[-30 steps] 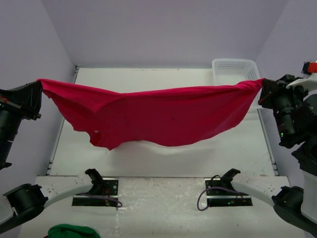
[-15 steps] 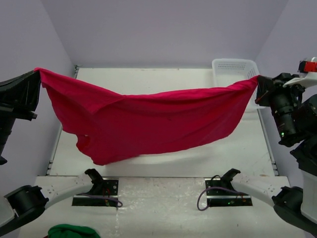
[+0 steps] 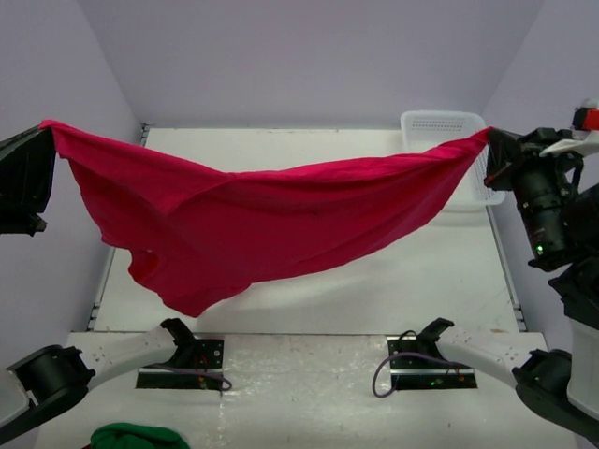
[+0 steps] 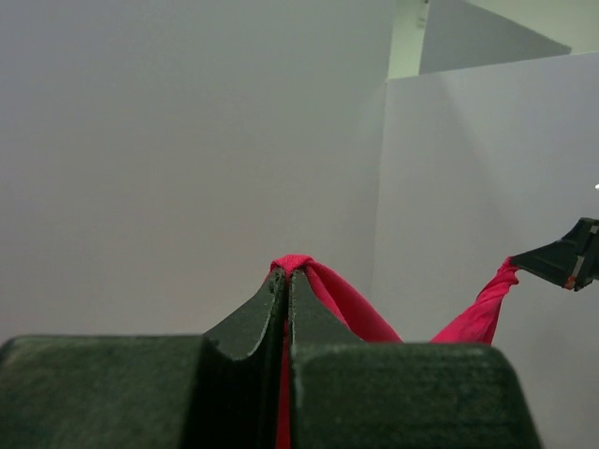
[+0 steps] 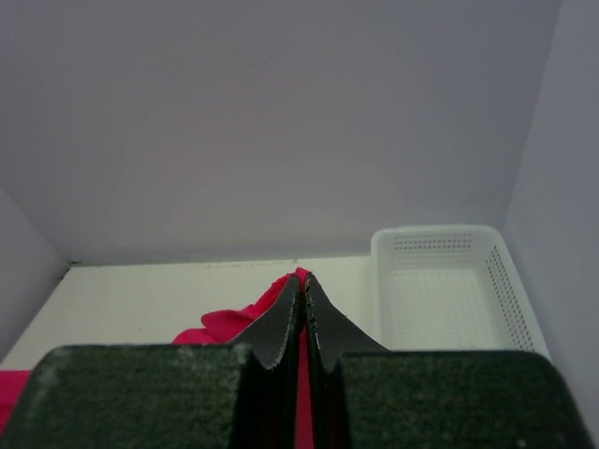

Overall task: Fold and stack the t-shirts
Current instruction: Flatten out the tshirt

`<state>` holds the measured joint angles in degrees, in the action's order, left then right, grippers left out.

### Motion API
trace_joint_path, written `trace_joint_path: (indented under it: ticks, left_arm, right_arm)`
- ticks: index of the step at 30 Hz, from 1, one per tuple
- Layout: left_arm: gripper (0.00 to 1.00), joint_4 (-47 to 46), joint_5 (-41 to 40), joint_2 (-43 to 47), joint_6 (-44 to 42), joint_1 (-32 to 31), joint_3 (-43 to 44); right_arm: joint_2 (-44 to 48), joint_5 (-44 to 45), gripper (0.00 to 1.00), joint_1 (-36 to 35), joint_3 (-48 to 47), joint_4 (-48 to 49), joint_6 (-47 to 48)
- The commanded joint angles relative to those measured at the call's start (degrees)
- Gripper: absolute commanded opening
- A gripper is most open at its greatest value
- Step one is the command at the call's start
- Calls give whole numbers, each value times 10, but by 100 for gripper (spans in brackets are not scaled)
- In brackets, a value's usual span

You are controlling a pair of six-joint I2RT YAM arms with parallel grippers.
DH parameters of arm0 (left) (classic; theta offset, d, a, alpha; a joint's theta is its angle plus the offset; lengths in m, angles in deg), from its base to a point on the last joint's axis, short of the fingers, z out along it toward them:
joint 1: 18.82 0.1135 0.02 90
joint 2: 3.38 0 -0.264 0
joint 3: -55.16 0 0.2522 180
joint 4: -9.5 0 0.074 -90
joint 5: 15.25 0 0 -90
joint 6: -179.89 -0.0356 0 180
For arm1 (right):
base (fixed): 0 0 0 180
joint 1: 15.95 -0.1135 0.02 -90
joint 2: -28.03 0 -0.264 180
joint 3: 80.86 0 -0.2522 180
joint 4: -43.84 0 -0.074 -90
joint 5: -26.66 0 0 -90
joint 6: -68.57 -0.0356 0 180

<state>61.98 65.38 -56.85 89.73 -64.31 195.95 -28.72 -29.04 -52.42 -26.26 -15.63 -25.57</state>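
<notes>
In the last second I've raised both arms, the left more, so the red t-shirt hangs higher over the counter, stretched wide. I judge it ready to lay flat for folding. The left gripper is clamped on its 9 o'clock end and the right gripper on its 3 o'clock end.

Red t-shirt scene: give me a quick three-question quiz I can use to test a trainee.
1. True or false: the red t-shirt lies flat on the table.
2. What grips the shirt? A: the left tool alone. B: the right tool alone. C: both.
3. Fill in: the white basket sits at the table's far ____ corner.
Key: 1 false, it hangs stretched in the air; 2 C; 3 right.
</notes>
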Motion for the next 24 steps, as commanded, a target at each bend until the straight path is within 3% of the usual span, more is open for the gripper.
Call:
trace_joint_path:
  ticks: [1, 7, 15, 20, 24]
  left_arm:
    - [0, -37, 65, 21, -4, 3, 15]
    - [0, -38, 60, 28, 17, 3, -18]
    - [0, -51, -76, -26, -17, 3, -77]
    - [0, -87, -216, -117, -59, 3, -104]
    - [0, -118, -232, -233, -71, 32, -111]
  right_arm:
    - [46, -32, 0, 0, -13, 36, 14]
    - [73, -78, 0, -1, 0, 17, -2]
    - [37, -73, 0, 0, 63, 68, 17]
    - [-97, -33, 0, 6, 65, 96, 29]
    - [-199, -65, 0, 41, 54, 121, 19]
